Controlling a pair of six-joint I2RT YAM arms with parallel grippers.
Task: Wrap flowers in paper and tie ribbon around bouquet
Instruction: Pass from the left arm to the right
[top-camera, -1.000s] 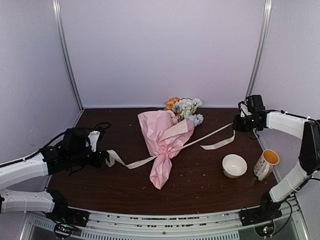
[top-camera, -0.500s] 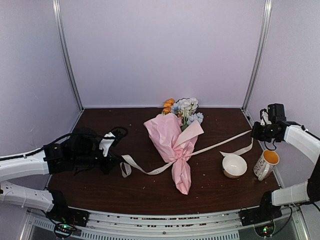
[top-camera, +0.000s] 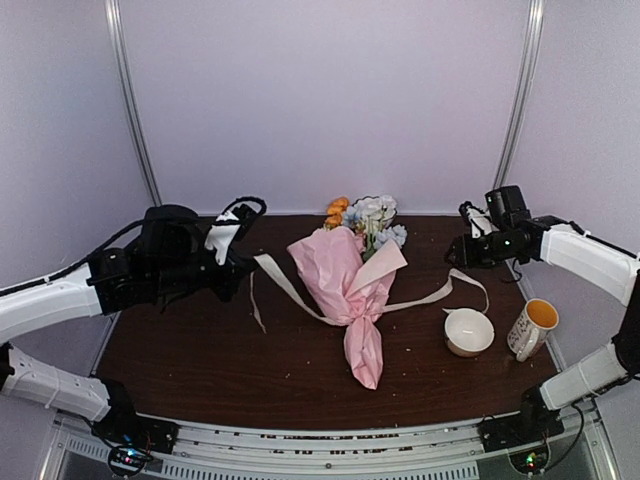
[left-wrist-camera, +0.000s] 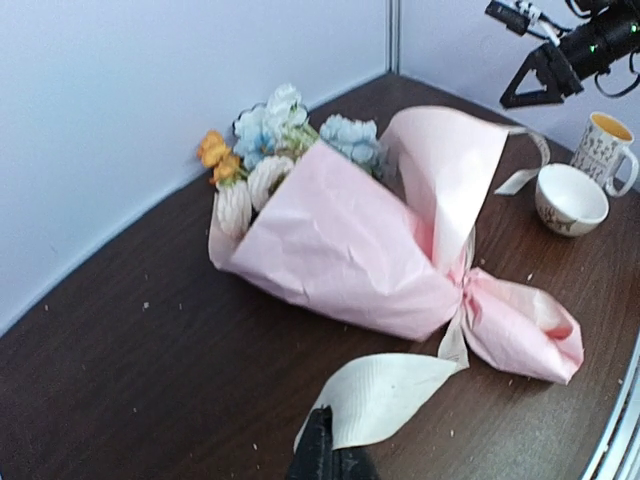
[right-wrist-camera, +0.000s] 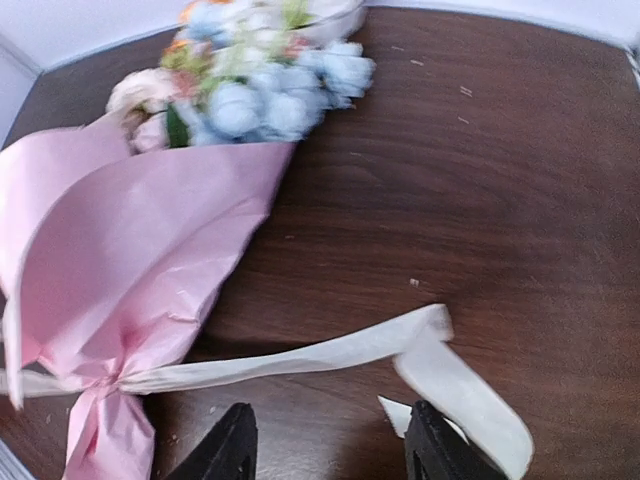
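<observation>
The left tool (left-wrist-camera: 325, 455) is pressed together on one end of the ribbon (left-wrist-camera: 380, 395), which runs forward and to its right up to the cinch at the narrow waist of the paper (left-wrist-camera: 340, 250). The bouquet (top-camera: 350, 290) lies on the tabletop (top-camera: 200, 350) ahead of that tool, with the flowers (top-camera: 368, 215) pointing away from it.

The right tool (right-wrist-camera: 328, 428) is spread and holds nothing. The other ribbon end lies slack on the wood just in front of its fingertips, looping off to its right.

The main risk is the uneven hold. With only one end gripped, any pull from the left tool would likely drag the whole bouquet sideways, or draw the band through the cinch and let the paper spring open.

A second risk is the regrasp. The loose end lies flat and thin, so the right tool may close on nothing or scrape the tabletop.

The bowl (top-camera: 468, 331) and mug (top-camera: 530, 328) sit near that slack end and below the right tool. A sweeping reach could knock them, or the ribbon could snag on them.
</observation>
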